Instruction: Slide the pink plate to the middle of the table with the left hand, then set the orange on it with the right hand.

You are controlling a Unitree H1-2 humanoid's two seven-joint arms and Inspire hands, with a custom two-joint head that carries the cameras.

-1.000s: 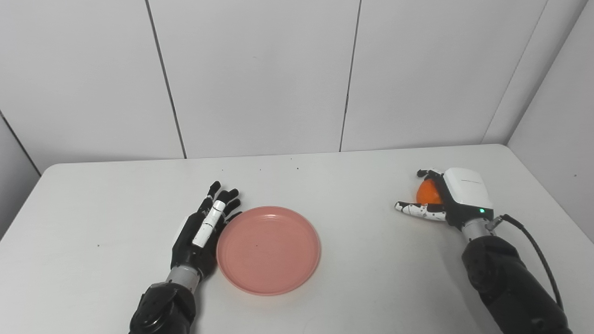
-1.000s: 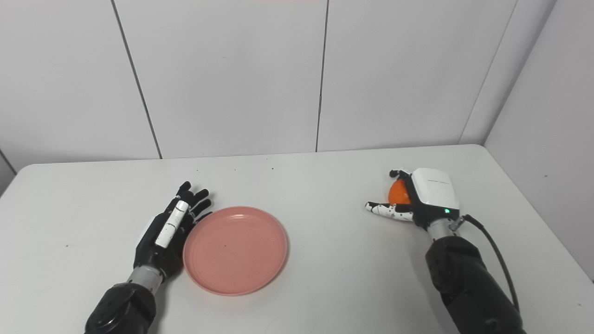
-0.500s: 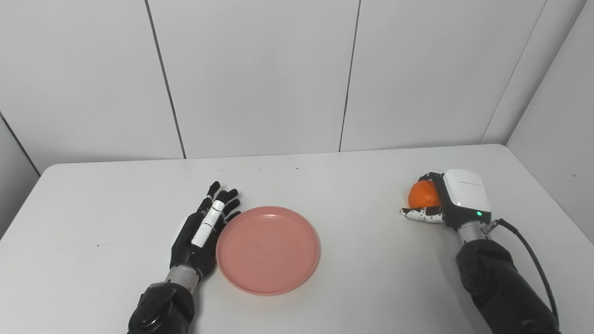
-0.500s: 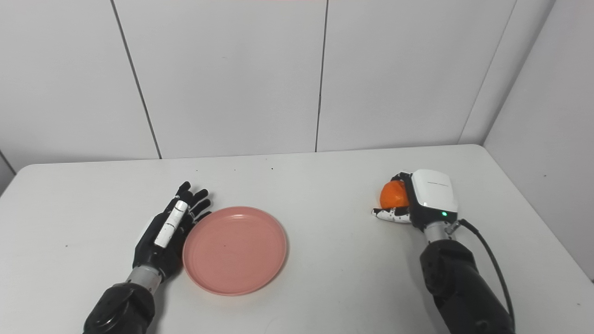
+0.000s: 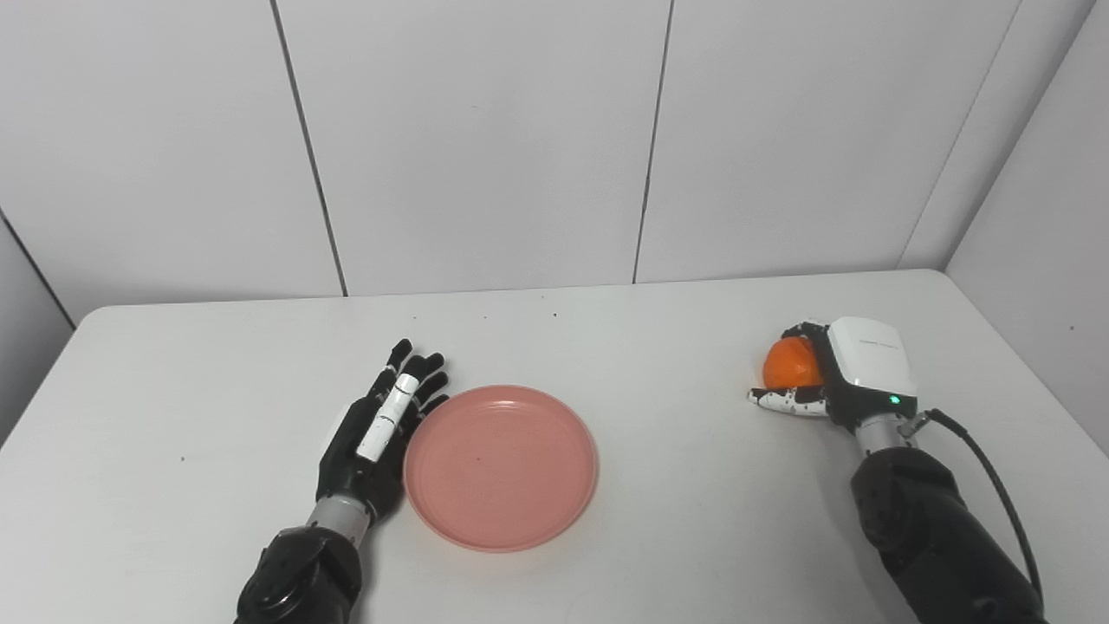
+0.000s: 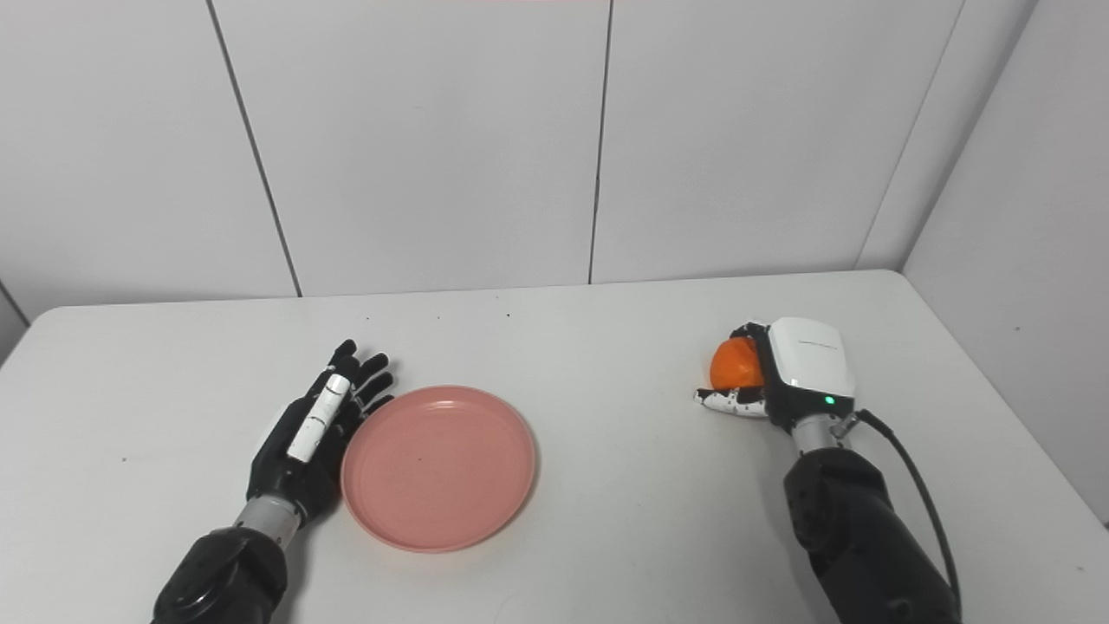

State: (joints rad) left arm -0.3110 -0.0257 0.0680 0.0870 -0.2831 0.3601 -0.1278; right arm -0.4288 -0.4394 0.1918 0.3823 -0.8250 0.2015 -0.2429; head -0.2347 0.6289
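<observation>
The white worktop is carrying everything, with the pink plate lying flat near its middle, a little toward the left side. The left hand is standing on its side beside the plate, fingers spread and holding nothing, its edge touching the plate's left rim, so the sliding step is looking finished or nearly so. Well apart, on the right side, the right hand is curling around the orange, fingers wrapping its far side and thumb along its near side. The grasp is the step in hand. Next, the right hand is needing to lift and carry the orange leftward over the plate.
</observation>
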